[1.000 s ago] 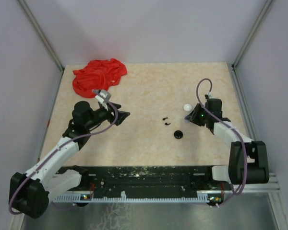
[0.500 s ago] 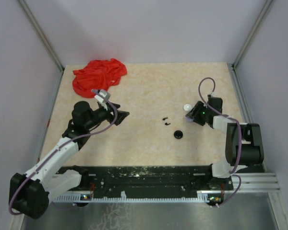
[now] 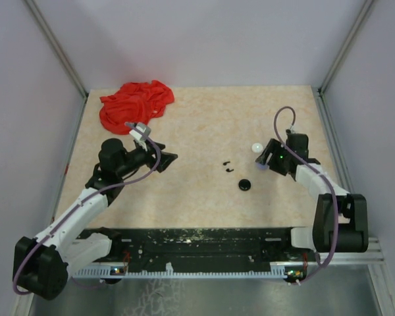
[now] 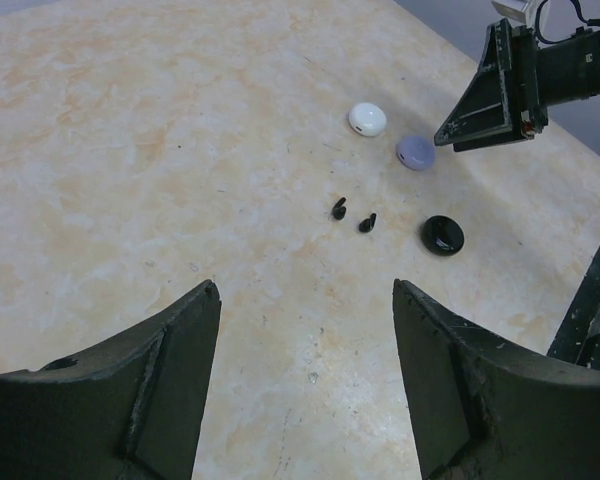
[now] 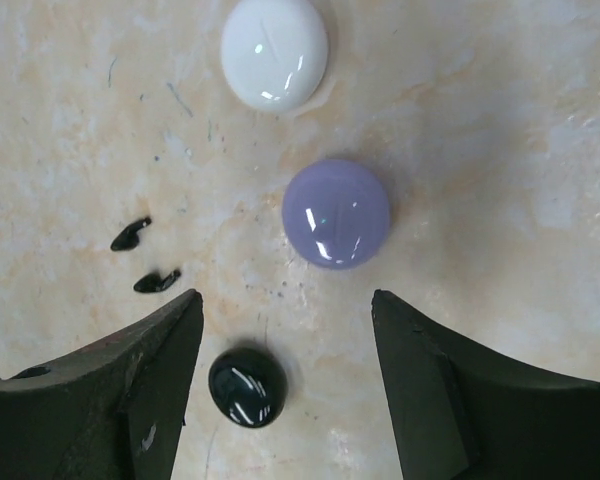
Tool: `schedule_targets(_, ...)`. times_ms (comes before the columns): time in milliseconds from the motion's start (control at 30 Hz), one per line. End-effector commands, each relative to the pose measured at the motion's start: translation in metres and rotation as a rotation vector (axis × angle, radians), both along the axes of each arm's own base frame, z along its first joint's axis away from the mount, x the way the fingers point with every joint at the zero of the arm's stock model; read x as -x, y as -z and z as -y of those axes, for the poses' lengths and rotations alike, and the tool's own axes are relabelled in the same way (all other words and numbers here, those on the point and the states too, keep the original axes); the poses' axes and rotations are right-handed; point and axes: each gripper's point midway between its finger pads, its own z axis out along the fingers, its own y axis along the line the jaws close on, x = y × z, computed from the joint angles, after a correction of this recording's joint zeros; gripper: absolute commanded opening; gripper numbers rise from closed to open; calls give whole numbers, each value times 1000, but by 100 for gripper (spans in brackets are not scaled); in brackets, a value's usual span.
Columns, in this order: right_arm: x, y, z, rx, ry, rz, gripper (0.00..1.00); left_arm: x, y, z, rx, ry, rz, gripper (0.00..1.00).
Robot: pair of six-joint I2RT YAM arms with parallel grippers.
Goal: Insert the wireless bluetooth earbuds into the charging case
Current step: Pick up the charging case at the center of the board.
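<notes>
Fingers on both arms stand apart and hold nothing. The left fingers [image 3: 166,158] hang high over bare worktop [image 3: 204,125] well to the left of the lavender case [image 5: 337,212]. The right fingers [image 3: 263,161] hover right over that case, which shows in the gap between them in the right wrist view. Open worktop spreads to the left and near sides of the lavender case, while the worktop's right edge is not far off on its other side. A crumpled red cloth [image 3: 137,104], the only bulky thing, sits well away from it in the far left corner. Two earbuds [image 5: 130,234] lie loose to the left of the lavender case, close together but not touching; they are tiny, black and glossy, each with a short stem. A black case [image 5: 248,386], round and shiny, rests nearer the arm bases than the lavender case and apart from it; whether it is open I cannot tell. A white case [image 5: 275,52] sits just beyond the lavender one. The left arm reaches forward with its elbow bent, and the right arm folds back with its wrist tipped down over the lavender case.
</notes>
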Motion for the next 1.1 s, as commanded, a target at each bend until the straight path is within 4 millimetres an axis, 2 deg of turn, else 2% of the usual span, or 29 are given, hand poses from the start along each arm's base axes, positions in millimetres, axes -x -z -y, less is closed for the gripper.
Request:
schedule_targets(0,15,-12,-18,57,-120,5,69,-2,-15,2,26,14,17,74)
schedule_targets(133,23,-1,-43,44,-241,-31,69,-1,-16,3,31,19,16,74)
schedule_targets(467,39,18,-81,18,-432,-114,68,0,-13,5,38,32,-6,75)
schedule_targets(900,76,10,-109,54,-552,-180,68,-1,-9,6,39,43,-24,75)
schedule_targets(1033,78,5,-115,126,-591,-181,68,-1,-8,7,40,50,-31,75)
schedule_targets(1067,75,4,-111,160,-572,-180,68,-2,-8,7,41,51,-31,75)
